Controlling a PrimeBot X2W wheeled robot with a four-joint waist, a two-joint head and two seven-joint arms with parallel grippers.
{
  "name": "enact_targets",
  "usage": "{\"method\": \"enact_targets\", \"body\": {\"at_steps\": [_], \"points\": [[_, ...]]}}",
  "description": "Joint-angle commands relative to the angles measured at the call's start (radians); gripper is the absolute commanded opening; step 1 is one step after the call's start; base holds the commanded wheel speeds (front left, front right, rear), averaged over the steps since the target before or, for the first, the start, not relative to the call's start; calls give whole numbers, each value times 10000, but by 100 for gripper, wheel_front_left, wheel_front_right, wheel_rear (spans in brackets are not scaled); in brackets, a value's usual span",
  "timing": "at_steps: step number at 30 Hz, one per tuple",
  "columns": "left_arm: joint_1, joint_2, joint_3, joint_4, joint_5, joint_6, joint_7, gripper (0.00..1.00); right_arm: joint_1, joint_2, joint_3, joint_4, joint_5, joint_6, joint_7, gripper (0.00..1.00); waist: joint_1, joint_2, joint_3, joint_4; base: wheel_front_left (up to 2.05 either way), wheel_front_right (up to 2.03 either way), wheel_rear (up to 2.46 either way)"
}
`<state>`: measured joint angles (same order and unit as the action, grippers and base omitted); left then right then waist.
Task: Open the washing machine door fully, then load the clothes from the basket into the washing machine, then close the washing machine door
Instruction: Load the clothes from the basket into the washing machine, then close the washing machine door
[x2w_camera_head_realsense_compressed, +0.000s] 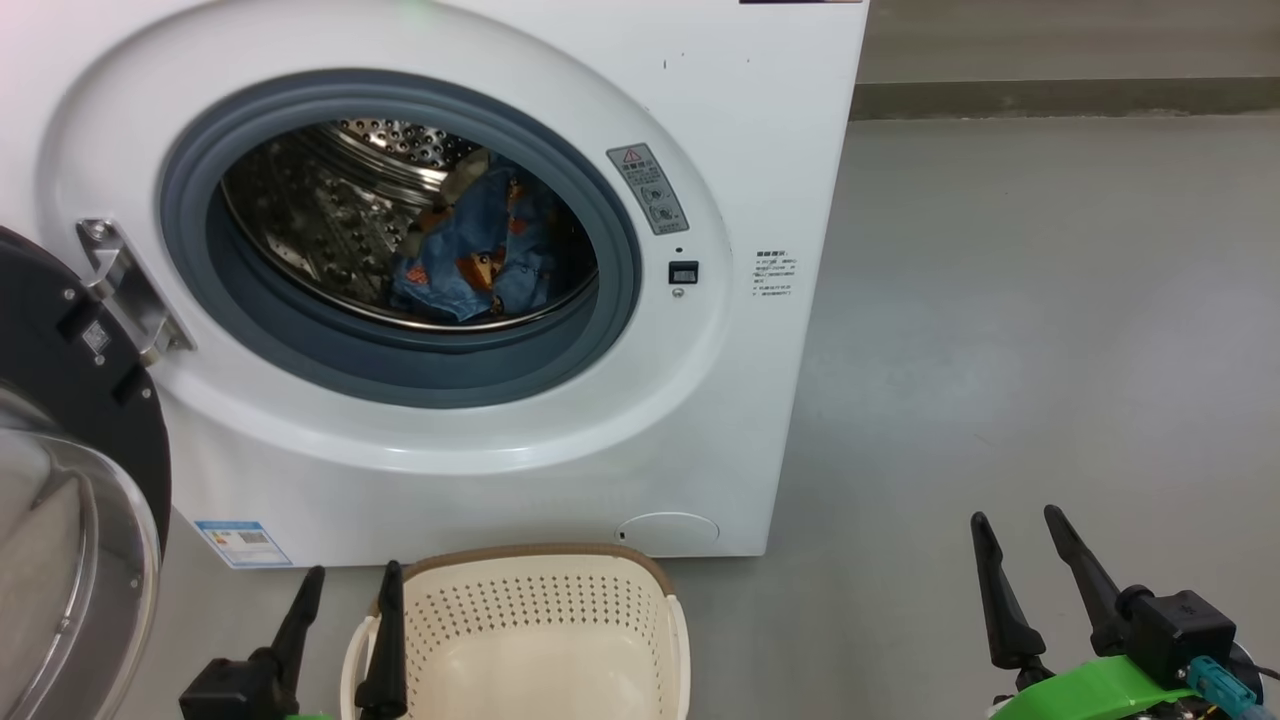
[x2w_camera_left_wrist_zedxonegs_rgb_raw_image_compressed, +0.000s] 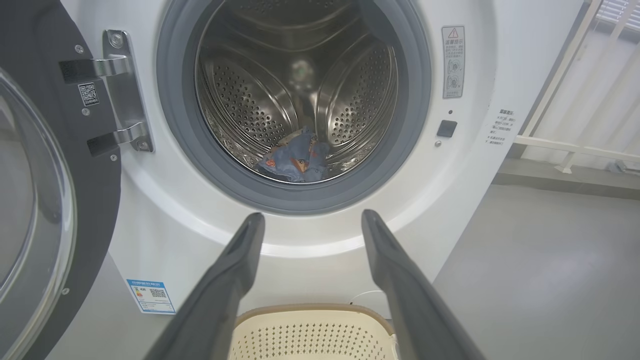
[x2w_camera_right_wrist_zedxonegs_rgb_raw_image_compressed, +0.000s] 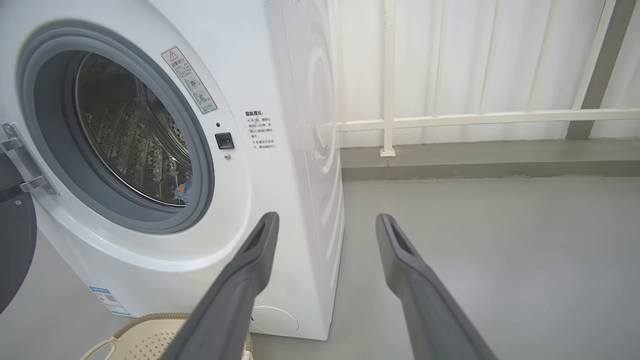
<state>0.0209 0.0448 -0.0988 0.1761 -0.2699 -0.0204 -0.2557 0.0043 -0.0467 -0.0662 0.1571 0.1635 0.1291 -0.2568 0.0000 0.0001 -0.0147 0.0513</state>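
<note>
The white washing machine (x2w_camera_head_realsense_compressed: 760, 150) stands in front of me with its black-rimmed glass door (x2w_camera_head_realsense_compressed: 70, 480) swung wide open to the left on a steel hinge. Blue clothes (x2w_camera_head_realsense_compressed: 475, 255) with orange-brown prints lie inside the steel drum, also seen as clothes (x2w_camera_left_wrist_zedxonegs_rgb_raw_image_compressed: 297, 162) in the left wrist view. The cream basket (x2w_camera_head_realsense_compressed: 530, 640) sits on the floor below the opening, and its visible inside holds nothing. My left gripper (x2w_camera_head_realsense_compressed: 350, 585) is open at the basket's left rim. My right gripper (x2w_camera_head_realsense_compressed: 1015, 525) is open over bare floor at the right. Both hold nothing.
Grey floor (x2w_camera_head_realsense_compressed: 1050, 320) spreads to the right of the machine. A low wall base runs along the back, and white railing bars (x2w_camera_right_wrist_zedxonegs_rgb_raw_image_compressed: 450, 120) stand behind the machine's right side. The open door takes up the space at the lower left.
</note>
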Motion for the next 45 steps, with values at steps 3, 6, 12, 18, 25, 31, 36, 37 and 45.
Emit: {"method": "enact_targets", "body": {"at_steps": [3, 6, 12, 18, 25, 31, 36, 37, 45], "points": [[-150, 56, 287, -326, -55, 96, -61, 100, -55, -37, 275, -226, 65, 16, -49, 100, 0, -1, -18, 6, 0, 0, 0], [-132, 55, 266, -319, -88, 104, -61, 100, -56, -36, 279, -224, 58, 16, -49, 100, 0, -1, -42, 5, 0, 0, 0], [-119, 55, 192, -304, -152, 117, -61, 100, -57, -36, 302, -213, 49, 16, -49, 100, 0, -1, -60, -9, 0, 0, 0], [-131, 55, 172, -296, -170, 125, -61, 100, -67, -36, 300, -219, 36, 16, -49, 100, 0, -1, -62, -21, 0, 0, 0], [-153, 55, 136, -258, -207, 149, -61, 100, -68, -36, 305, -231, 34, 16, -49, 100, 0, -1, -36, -5, 0, 0, 0], [-174, 55, 97, -212, -199, 193, -61, 100, -88, -36, 304, -218, 33, 16, -49, 100, 0, -1, -5, 14, 0, 0, 0], [-178, 55, 123, -193, -215, 208, -61, 100, -106, -36, 320, -190, 27, 16, -49, 100, 0, -1, -2, 28, 0, 0, 0], [-174, 55, 126, -188, -221, 213, -61, 100, -107, -36, 321, -185, 27, 16, -49, 100, 0, -1, -6, 28, 0, 0, 0], [-170, 55, 108, -157, -205, 207, -61, 100, -129, -36, 345, -149, 40, 16, -49, 100, 0, -1, -27, 16, 0, 0, 0]]}}
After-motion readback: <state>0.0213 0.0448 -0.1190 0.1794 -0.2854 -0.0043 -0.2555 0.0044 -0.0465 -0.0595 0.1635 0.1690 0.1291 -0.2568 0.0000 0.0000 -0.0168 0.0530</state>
